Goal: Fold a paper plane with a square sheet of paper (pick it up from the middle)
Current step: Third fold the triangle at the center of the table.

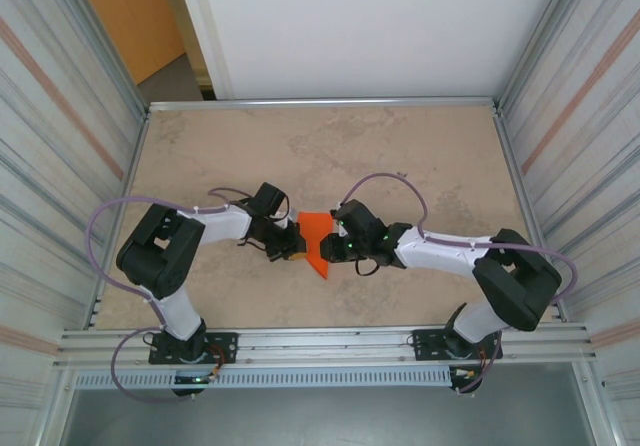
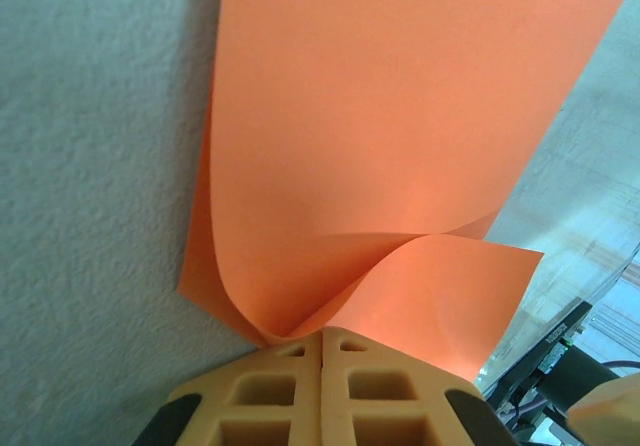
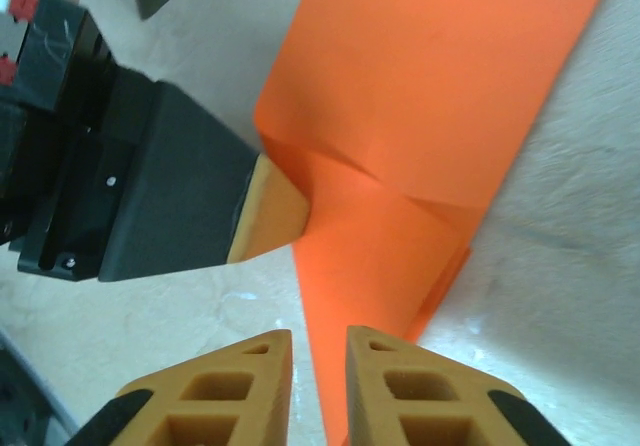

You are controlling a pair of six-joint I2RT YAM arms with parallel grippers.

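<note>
The left pincer (image 2: 322, 341) was closed on an edge of the paper (image 2: 400, 116), which curled up and away from its tips. The right pincer (image 3: 318, 341) stood a little apart, with the paper's narrow end running into its gap without being pinched. Both met around the middle of the surface (image 1: 400, 156), somewhat toward the near edge, with the paper between them.

Judged from this, the pick-up was done and some folding too: the paper was narrower than a square and carried slanted creases. It was not yet pointed and winged, so the later folds seemed still to do.

The left wrist view showed the curl and the tight pinch. The right wrist view showed the creases and the left fingertip (image 3: 270, 211) from the side. The top view showed both arms bent inward, with bare surface beyond.
</note>
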